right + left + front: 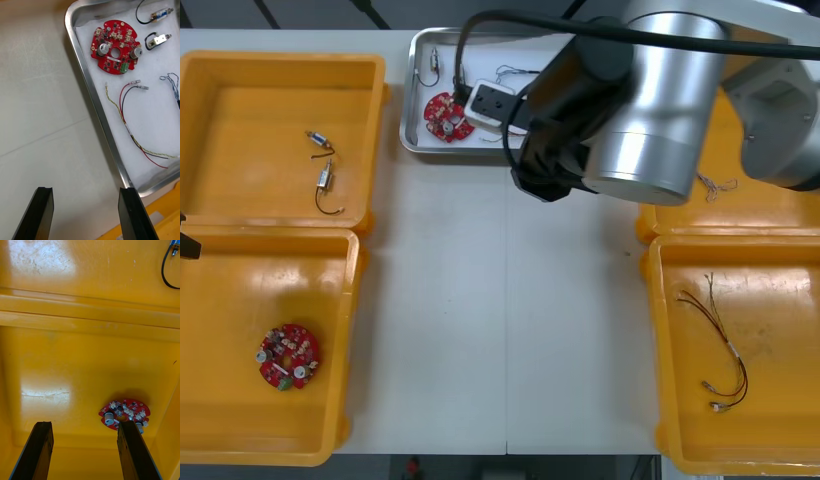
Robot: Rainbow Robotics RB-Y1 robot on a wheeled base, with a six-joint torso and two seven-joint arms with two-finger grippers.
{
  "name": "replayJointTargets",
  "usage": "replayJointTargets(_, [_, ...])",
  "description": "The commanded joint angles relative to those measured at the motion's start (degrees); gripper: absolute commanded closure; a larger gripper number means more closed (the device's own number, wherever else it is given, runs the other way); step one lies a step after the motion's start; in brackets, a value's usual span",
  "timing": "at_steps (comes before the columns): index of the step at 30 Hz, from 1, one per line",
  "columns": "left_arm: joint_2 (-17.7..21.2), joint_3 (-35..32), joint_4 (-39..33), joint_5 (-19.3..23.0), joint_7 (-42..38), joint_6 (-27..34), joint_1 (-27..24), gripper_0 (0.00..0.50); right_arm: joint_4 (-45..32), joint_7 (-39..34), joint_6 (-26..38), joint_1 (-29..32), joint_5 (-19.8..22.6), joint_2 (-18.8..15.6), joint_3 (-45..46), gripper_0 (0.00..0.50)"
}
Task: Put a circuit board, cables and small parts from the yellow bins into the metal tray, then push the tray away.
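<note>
Tray point(408, 110): at the far middle of the bench point(500, 320), white inside, partly under the right arm point(650, 110).
Tray board point(116, 47): red and round, flat inside the tray, close to its long rim.
Tray parts point(159, 15): two small metal parts inside the tray, just beside the tray board on the side away from that rim.
Red-yellow cable point(129, 123): inside the tray, running from beside the tray board towards the tray's corner.
Blue-white cable point(170, 80): inside the tray, farther from the rim than the red-yellow cable.
Right pincer point(85, 189): fingers apart with nothing between them, above bare bench just outside the tray's rim, one finger by the tray's corner.
Left pincer point(84, 423): fingers apart and empty, well to the left of the tray, over the left near bin point(350, 330).
Bin board point(288, 356): in the left near bin, well apart from the tray and close by one left finger; I cannot tell whether they touch.
Bin parts point(320, 140): two, in the left far bin point(280, 58), just left of the tray.
Bin cables point(720, 350): thin red and dark strands in the right near bin point(652, 330), right of the tray and nearer the robot.
Right far bin point(740, 222): just right of the tray, largely under the right arm, with a thin cable of unclear colour inside.
</note>
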State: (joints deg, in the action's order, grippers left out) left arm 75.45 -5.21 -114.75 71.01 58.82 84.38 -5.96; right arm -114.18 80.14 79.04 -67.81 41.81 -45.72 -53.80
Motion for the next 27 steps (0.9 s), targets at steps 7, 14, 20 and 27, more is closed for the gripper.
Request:
replayJointTargets(7, [3.0,-1.3,-0.9,-0.5,2.5,-0.5,1.0,0.000,-12.3,-16.5,3.2,14.8,-0.3,-11.6,14.4,0.000])
replayJointTargets(14, [3.0,-1.3,-0.9,-0.5,2.5,-0.5,1.0,0.000,-14.4,-24.7,4.2,23.7,-0.2,-15.4,21.8,0.000])
replayJointTargets(20, [3.0,-1.3,-0.9,-0.5,2.5,-0.5,1.0,0.000,-14.8,-28.2,7.6,30.6,1.3,-16.6,30.3,0.000])
replayJointTargets(27, [3.0,-1.3,-0.9,-0.5,2.5,-0.5,1.0,0.000,-14.6,-28.5,14.8,36.9,8.6,-17.3,42.1,0.000])
